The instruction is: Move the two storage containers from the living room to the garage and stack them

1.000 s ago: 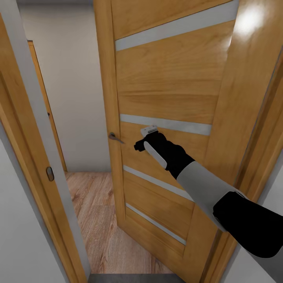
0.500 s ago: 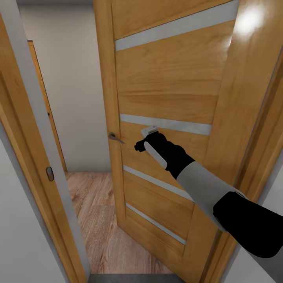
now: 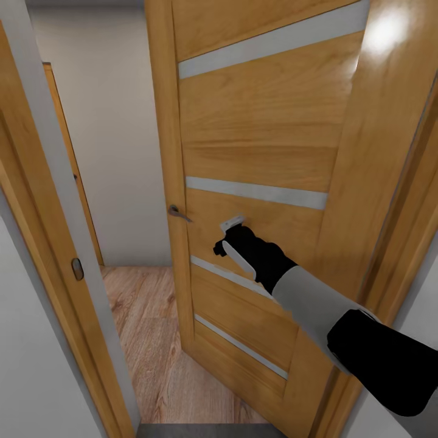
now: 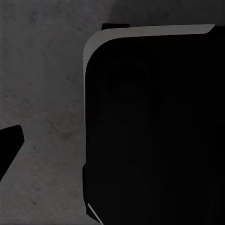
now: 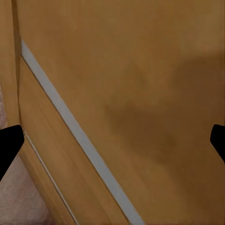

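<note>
**A:** Why is the right arm raised?

**B:** The right gripper (image 3: 229, 234) is held in front of the honey-coloured wooden door with pale horizontal stripes (image 3: 255, 134), likely to push it wider; its fingertips sit spread at the wrist view's edges. I cannot tell the left gripper's state.

**A:** And the room?

**B:** Through the gap at left, light wood plank flooring (image 3: 146, 316) and a plain grey-white wall (image 3: 109, 121). A small metal door handle (image 3: 177, 212) juts out. No orange-red bins appear.

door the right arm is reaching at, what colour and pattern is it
Warm honey-brown wood door with pale grey horizontal strips across it, best seen in the head view.
</note>
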